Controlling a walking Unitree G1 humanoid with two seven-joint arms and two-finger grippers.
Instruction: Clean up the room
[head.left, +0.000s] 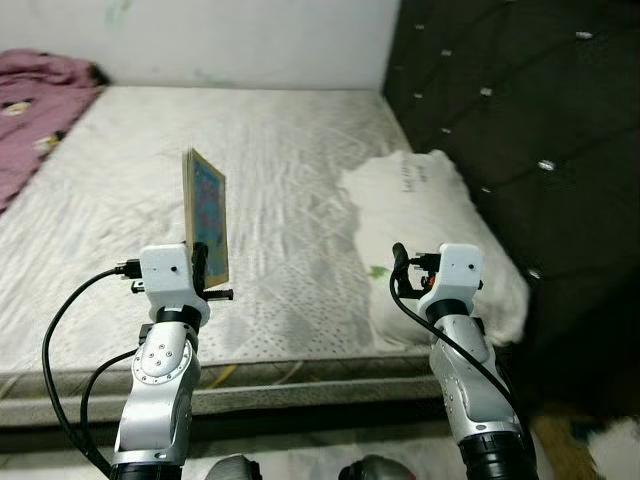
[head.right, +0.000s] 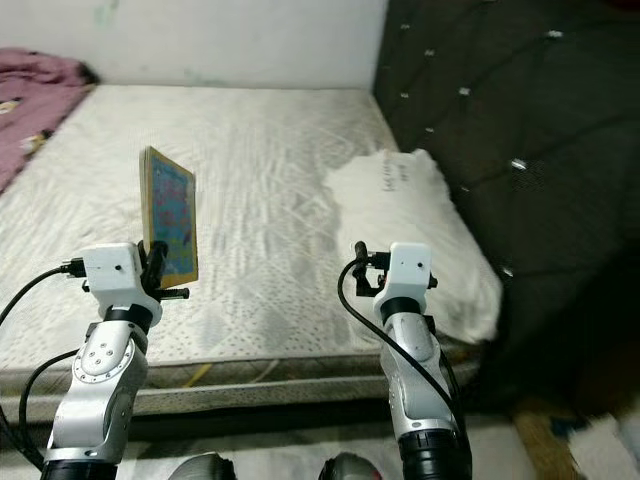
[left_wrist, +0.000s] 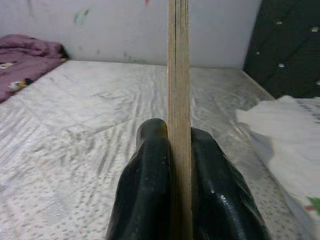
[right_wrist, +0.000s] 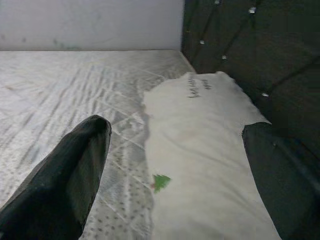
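Above bare mattress (head.left: 280, 180), left hand (left_wrist: 172, 165) clamps upright book (head.left: 206, 215); right hand (right_wrist: 170, 165) spread.

— What do your arms look like?
— Mine are silver, screw-studded at the joints, with white boxy wrist housings and looping black cables.
— And the ends?
— My left gripper (left_wrist: 179, 200) and right gripper (right_wrist: 170, 175) have glossy black fingers.

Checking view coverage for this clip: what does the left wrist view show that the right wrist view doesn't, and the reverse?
Left wrist view: the left gripper shut on a thin book held edge-on and upright, with a purple blanket at the far side of the bed.
Right wrist view: the right gripper open above a white pillow with a small green mark.
Both: the patterned mattress, pale wall and dark tufted headboard.
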